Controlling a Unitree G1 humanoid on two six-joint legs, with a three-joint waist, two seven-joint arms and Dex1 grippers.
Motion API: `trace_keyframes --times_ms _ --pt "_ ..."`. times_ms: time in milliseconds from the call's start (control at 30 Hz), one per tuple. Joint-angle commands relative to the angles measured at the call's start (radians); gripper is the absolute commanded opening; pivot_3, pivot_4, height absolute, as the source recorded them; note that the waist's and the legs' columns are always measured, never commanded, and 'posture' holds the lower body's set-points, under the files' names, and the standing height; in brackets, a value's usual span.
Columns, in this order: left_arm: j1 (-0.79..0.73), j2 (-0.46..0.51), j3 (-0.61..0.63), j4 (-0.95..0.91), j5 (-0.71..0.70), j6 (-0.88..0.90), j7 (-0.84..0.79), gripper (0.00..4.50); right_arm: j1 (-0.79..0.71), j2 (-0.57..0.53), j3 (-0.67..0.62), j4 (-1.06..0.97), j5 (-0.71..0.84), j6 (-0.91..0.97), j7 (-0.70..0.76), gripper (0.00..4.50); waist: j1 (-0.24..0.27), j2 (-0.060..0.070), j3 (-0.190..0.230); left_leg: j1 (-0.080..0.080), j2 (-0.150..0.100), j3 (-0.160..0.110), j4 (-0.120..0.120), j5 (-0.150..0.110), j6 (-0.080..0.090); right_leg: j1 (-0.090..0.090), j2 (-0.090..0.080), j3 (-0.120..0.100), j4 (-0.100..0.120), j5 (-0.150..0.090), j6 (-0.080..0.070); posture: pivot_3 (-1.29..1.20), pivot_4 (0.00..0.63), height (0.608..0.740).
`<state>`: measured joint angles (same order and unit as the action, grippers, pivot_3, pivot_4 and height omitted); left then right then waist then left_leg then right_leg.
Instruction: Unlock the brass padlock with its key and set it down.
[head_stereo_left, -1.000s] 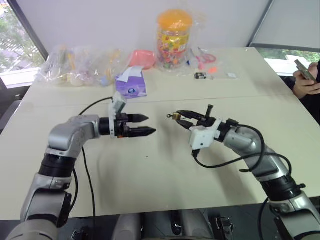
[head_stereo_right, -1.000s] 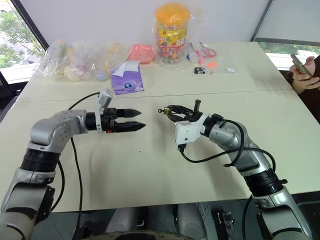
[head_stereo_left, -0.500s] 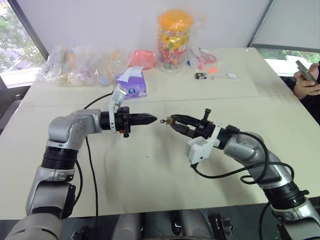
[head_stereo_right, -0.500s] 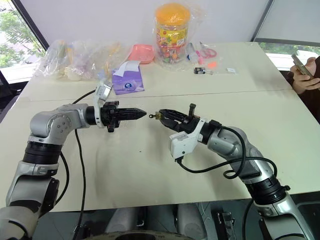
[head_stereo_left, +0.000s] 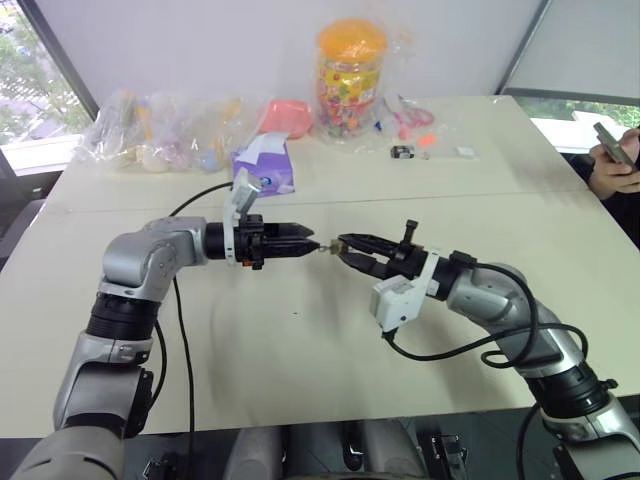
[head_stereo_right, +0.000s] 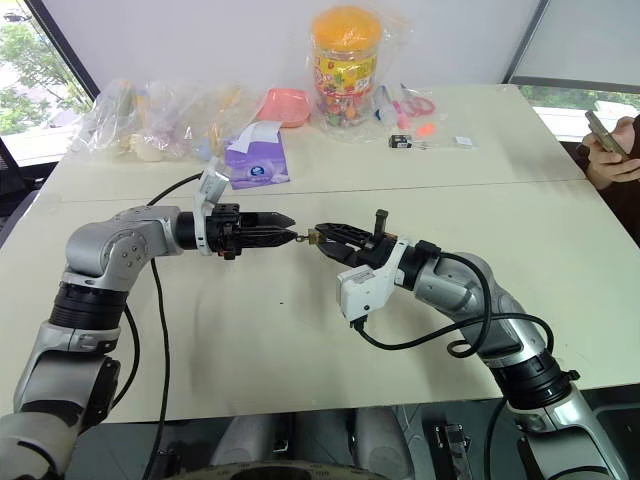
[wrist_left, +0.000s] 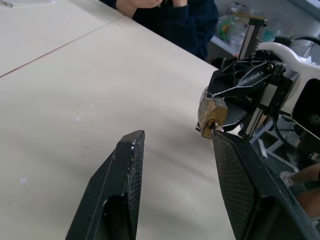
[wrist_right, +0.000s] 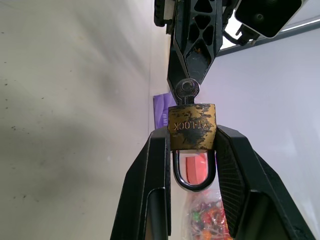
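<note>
Compared with a second ago, your left gripper (head_stereo_right: 292, 236) has closed the gap it kept from the right gripper (head_stereo_right: 322, 238) and now meets it tip to tip above the table (head_stereo_right: 300, 380). Its fingers, then spread wide, now stand only partly apart, with one finger (wrist_left: 240, 170) touching the key (wrist_right: 187, 90) while the other finger stands clear of it. The right arm has drawn in slightly toward the left arm.

Your right gripper pinches the brass padlock (wrist_right: 192, 127) by its body, the shackle lying back between its fingers and the key standing in the keyhole at the lock's outer end. Padlock and key hang in the air between the two grippers, near the table's middle.

At the table's far edge stands a clear jar with an orange lid (head_stereo_left: 350, 75), full of small coloured items. Beside it lie clear plastic bags (head_stereo_left: 150, 135) holding pale objects you cannot make out, and a purple tissue pack (head_stereo_left: 265, 170).
</note>
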<state>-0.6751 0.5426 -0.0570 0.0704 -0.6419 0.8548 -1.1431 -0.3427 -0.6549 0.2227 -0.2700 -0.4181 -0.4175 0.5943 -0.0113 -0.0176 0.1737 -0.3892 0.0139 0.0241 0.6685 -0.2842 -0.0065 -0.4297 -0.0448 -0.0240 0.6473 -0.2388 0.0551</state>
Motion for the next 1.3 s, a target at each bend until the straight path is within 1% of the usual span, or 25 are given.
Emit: trace_keyframes --times_ms 33,367,667,900,1000,1033,1100,1300 --pt "-0.024 0.003 -0.007 -0.026 -0.009 -0.016 -0.034 2.22 -0.026 0.006 -0.021 -0.028 0.013 0.009 -0.006 0.66 0.0 0.0 0.0 0.0 0.0 0.0 0.0 0.0 0.0 0.0 0.0 0.0 0.0 0.0 0.0 0.0 0.15 0.737" --pt "0.003 0.052 0.007 -0.07 -0.023 -0.001 -0.061 2.22 -0.044 -0.007 -0.036 -0.002 0.01 0.013 -0.01 0.66 0.0 0.0 0.0 0.0 0.0 0.0 0.0 0.0 0.0 0.0 0.0 0.0 0.0 0.0 0.0 0.0 0.15 0.737" --pt "-0.012 0.0 0.002 -0.066 -0.022 -0.003 -0.02 2.22 -0.04 0.018 -0.01 -0.041 0.016 0.028 0.006 0.66 0.0 0.0 0.0 0.0 0.0 0.0 0.0 0.0 0.0 0.0 0.0 0.0 0.0 0.0 0.0 0.0 0.15 0.737" --pt "-0.004 -0.012 0.001 -0.066 -0.022 -0.004 -0.013 2.22 -0.027 0.018 -0.011 -0.059 0.016 0.038 0.012 0.66 0.0 0.0 0.0 0.0 0.0 0.0 0.0 0.0 0.0 0.0 0.0 0.0 0.0 0.0 0.0 0.0 0.15 0.737" --pt "-0.006 -0.018 0.001 -0.062 -0.021 -0.008 -0.011 1.37 -0.026 0.018 -0.011 -0.062 0.015 0.042 0.013 0.66 0.0 0.0 0.0 0.0 0.0 0.0 0.0 0.0 0.0 0.0 0.0 0.0 0.0 0.0 0.0 0.0 0.15 0.737" --pt "-0.007 -0.02 0.0 -0.061 -0.02 -0.009 -0.011 0.84 -0.025 0.018 -0.012 -0.063 0.015 0.043 0.013 0.66 0.0 0.0 0.0 0.0 0.0 0.0 0.0 0.0 0.0 0.0 0.0 0.0 0.0 0.0 0.0 0.0 0.15 0.737" --pt "-0.007 -0.025 -0.001 -0.063 -0.021 -0.006 -0.008 0.02 -0.021 0.017 -0.012 -0.067 0.016 0.043 0.015 0.66 0.0 0.0 0.0 0.0 0.0 0.0 0.0 0.0 0.0 0.0 0.0 0.0 0.0 0.0 0.0 0.0 0.15 0.737" --pt "-0.009 -0.025 -0.007 -0.071 -0.022 -0.003 -0.015 0.02 -0.022 0.015 -0.012 -0.068 0.017 0.048 0.02 0.66 0.0 0.0 0.0 0.0 0.0 0.0 0.0 0.0 0.0 0.0 0.0 0.0 0.0 0.0 0.0 0.0 0.15 0.737"
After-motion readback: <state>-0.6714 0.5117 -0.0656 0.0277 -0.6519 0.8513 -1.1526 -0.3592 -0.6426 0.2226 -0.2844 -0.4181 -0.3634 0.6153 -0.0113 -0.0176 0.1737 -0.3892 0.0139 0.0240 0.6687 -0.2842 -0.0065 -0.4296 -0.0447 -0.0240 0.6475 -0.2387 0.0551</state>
